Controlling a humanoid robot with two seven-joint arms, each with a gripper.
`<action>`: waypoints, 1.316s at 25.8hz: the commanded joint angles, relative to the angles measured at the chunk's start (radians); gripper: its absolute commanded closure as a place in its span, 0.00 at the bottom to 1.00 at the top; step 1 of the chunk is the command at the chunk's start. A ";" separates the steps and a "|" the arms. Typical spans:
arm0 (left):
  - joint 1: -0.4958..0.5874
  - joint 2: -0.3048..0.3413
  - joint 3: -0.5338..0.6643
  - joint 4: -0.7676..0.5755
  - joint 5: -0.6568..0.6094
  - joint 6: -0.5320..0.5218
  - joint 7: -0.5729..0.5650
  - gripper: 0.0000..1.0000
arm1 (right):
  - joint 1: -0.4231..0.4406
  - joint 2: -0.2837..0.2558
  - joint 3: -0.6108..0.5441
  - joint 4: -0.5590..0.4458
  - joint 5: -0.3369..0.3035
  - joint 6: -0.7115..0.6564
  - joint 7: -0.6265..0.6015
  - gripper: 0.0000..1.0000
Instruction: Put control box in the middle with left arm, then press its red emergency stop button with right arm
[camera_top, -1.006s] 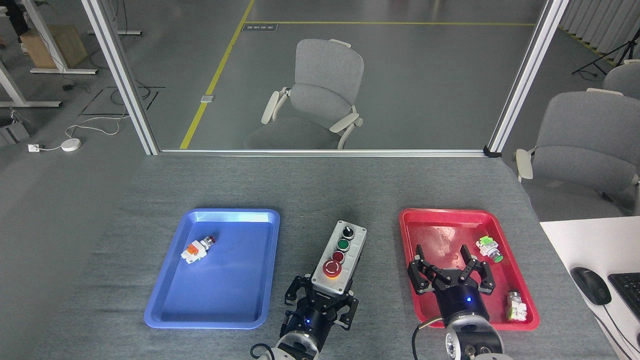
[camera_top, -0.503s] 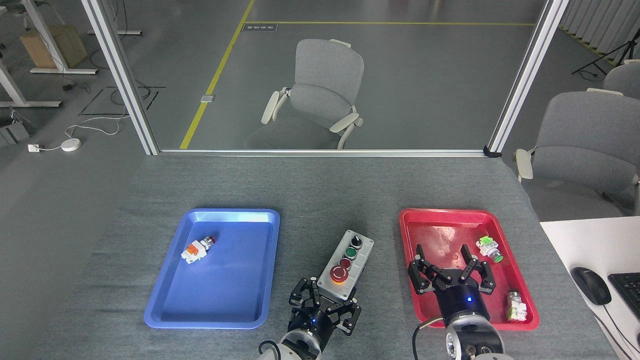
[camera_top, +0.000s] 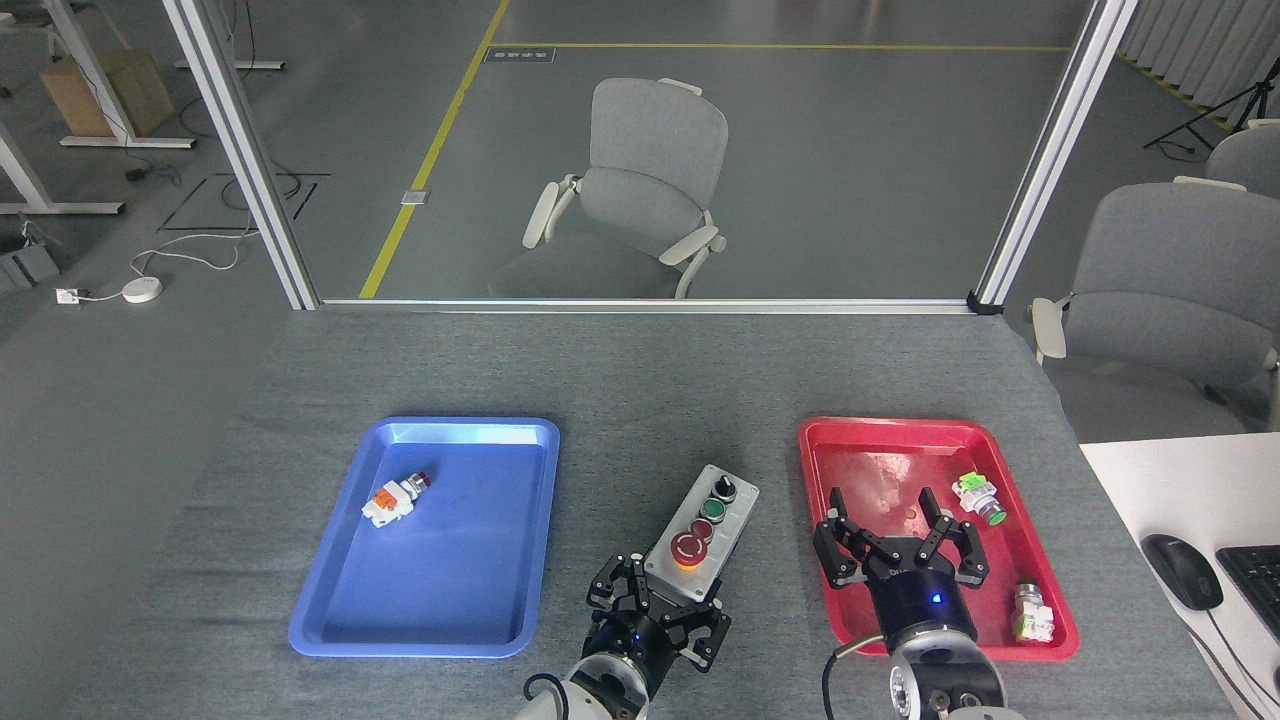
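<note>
- The control box (camera_top: 702, 530) sits on the grey cloth of the desk (camera_top: 640, 380), in the middle (camera_top: 690, 440) strip between the blue tray (camera_top: 440, 590) and the red tray (camera_top: 900, 440), lying aslant with its far end leaning right
- The left gripper (camera_top: 655, 612) has its jaws clasped on the box's near end (the black fingers flank both sides of that end)
- The red emergency stop button (camera_top: 689, 548) is the button nearest that gripper, uncovered from above
- The right gripper (camera_top: 897, 545) hangs over the red tray's near half, jaws spread wide and holding nothing, well apart from the box
- Bare cloth shows between the box and each tray rim, narrower on the right
- A loose orange-white part (camera_top: 393, 500) lies in the blue tray; two small parts (camera_top: 978, 497) lie near the red tray's right edge
</note>
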 joint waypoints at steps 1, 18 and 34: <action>0.000 0.000 -0.001 -0.001 0.003 -0.002 -0.002 0.37 | 0.000 -0.001 0.000 0.001 -0.001 0.000 -0.001 0.02; 0.123 0.095 0.006 -0.236 0.009 -0.006 -0.004 0.02 | 0.000 -0.004 0.000 0.014 -0.002 -0.011 -0.003 0.02; 0.411 0.391 0.301 -0.730 0.020 -0.118 0.005 0.02 | 0.003 -0.006 0.003 0.015 -0.002 -0.052 -0.001 0.18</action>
